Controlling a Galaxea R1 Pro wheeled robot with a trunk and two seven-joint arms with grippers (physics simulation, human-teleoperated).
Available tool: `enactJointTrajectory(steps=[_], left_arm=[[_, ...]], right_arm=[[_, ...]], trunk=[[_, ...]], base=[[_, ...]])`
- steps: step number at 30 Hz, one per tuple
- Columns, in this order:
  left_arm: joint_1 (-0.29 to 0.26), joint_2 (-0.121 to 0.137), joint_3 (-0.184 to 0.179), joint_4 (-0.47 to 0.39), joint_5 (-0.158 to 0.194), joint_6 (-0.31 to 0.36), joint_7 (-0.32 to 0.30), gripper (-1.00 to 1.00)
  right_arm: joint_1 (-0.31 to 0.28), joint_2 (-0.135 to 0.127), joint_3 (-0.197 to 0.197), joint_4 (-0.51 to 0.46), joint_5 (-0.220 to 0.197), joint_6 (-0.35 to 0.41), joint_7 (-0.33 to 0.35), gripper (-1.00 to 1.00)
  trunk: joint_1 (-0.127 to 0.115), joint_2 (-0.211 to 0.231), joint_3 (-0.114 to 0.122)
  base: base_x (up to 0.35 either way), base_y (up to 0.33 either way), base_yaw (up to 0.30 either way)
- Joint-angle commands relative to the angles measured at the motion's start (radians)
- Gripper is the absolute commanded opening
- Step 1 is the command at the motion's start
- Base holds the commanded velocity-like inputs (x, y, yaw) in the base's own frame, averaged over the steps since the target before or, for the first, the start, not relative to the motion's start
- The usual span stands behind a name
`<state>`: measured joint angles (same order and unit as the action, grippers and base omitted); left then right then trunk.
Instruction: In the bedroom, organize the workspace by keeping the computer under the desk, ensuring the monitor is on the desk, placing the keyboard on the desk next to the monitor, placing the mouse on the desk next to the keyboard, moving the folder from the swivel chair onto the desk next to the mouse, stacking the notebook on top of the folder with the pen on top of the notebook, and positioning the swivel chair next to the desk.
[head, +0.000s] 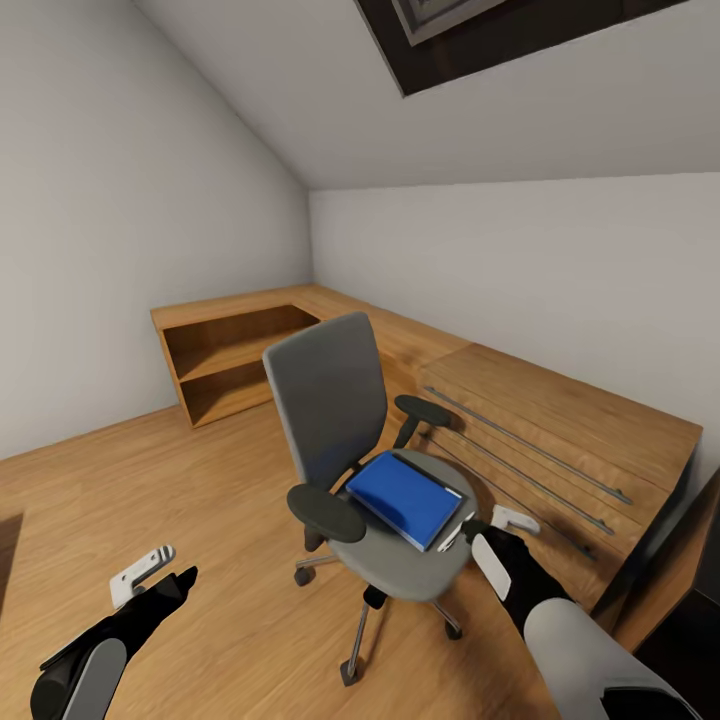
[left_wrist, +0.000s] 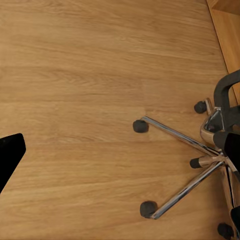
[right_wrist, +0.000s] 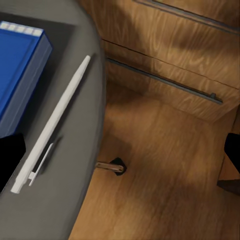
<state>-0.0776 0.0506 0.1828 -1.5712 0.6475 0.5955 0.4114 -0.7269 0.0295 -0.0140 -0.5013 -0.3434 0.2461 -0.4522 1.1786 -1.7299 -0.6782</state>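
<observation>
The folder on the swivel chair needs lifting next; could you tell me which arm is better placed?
Right. The right gripper hovers at the seat edge of the swivel chair beside the folder and pen; the left gripper hangs over bare floor.

A bright blue folder (head: 405, 496) and white pen (right_wrist: 52, 123) on the grey-seated swivel chair (head: 345, 420).

swivel chair (head: 400, 560) seat | blue folder (head: 403, 497) + white pen (right_wrist: 50, 127) on it

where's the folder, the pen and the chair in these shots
folder (head: 405, 497), head view, middle of its blue cover
pen (right_wrist: 52, 124), right wrist view, middle of its white barrel
chair (head: 330, 395), head view, centre of its grey backrest
</observation>
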Motion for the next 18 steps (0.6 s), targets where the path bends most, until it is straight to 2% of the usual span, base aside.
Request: enactJointTrajectory(steps=[1, 5, 8, 14, 18], left_arm=[[-0.001, 0.0, 0.0, -0.001, 0.011, 0.003, 0.009, 1.0], [-0.001, 0.0, 0.0, -0.001, 0.011, 0.003, 0.009, 1.0], [-0.001, 0.0, 0.0, -0.001, 0.011, 0.003, 0.009, 1.0], [-0.001, 0.0, -0.002, -0.001, 0.009, 0.003, 0.009, 1.0], [-0.001, 0.0, -0.002, -0.002, 0.009, 0.003, 0.009, 1.0]], right_arm=[[0.0, -0.004, -0.001, -0.004, -0.012, 0.005, 0.008, 1.0], [0.0, -0.028, -0.001, -0.006, -0.058, 0.009, 0.088, 1.0], [0.0, -0.04, -0.001, -0.006, -0.077, 0.011, 0.124, 1.0], [0.0, -0.044, -0.001, -0.005, -0.085, 0.011, 0.14, 1.0], [0.0, -0.045, 0.0, -0.005, -0.086, 0.012, 0.142, 1.0]], trunk=[[0.0, -0.001, -0.001], [0.0, -0.001, -0.001], [0.0, -0.001, -0.001], [0.0, -0.001, -0.001], [0.015, -0.029, -0.014]], base=[[0.0, 0.0, 0.0], [0.0, 0.0, 0.0], [0.0, 0.0, 0.0], [0.0, 0.0, 0.0], [0.0, 0.0, 0.0]])
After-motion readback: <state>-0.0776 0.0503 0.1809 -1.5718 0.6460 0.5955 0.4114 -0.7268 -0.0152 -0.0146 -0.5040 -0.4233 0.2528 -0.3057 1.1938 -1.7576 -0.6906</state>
